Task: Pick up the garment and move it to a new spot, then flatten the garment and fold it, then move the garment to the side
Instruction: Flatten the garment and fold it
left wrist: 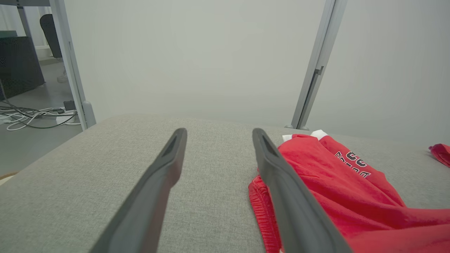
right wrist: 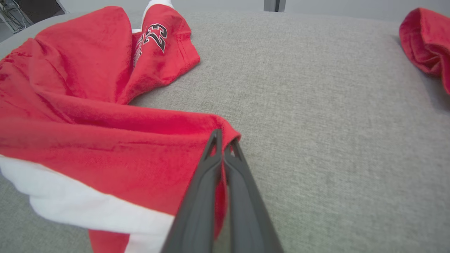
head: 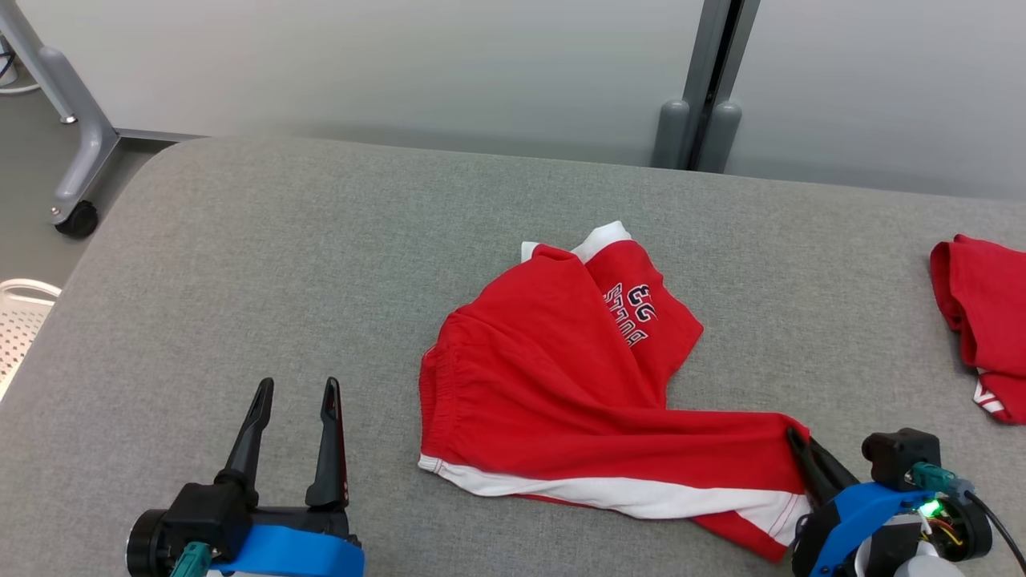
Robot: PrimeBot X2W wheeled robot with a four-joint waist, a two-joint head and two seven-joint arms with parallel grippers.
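The garment point(head: 553, 385) is a pair of red shorts with white trim and dark lettering, lying crumpled in the middle of the grey padded table point(head: 264, 264). The same red shorts point(left wrist: 337, 186) lie just right of my left gripper point(left wrist: 218, 135), whose fingers stand wide apart over bare table. In the head view that left gripper point(head: 295, 393) sits at the lower left, open, a short way left of the shorts' waistband. My right gripper point(right wrist: 223, 137) is shut on the garment's point(right wrist: 105, 140) right corner, with cloth pinched between the tips. It shows at the lower right as the right gripper point(head: 795, 437).
A second red garment point(head: 982, 320) lies at the table's right edge, seen again as a red bundle point(right wrist: 425, 42). Grey partition panels with a post point(head: 705, 88) stand behind the table. A caster leg point(head: 76, 172) and a white basket point(head: 20, 320) are off the left side.
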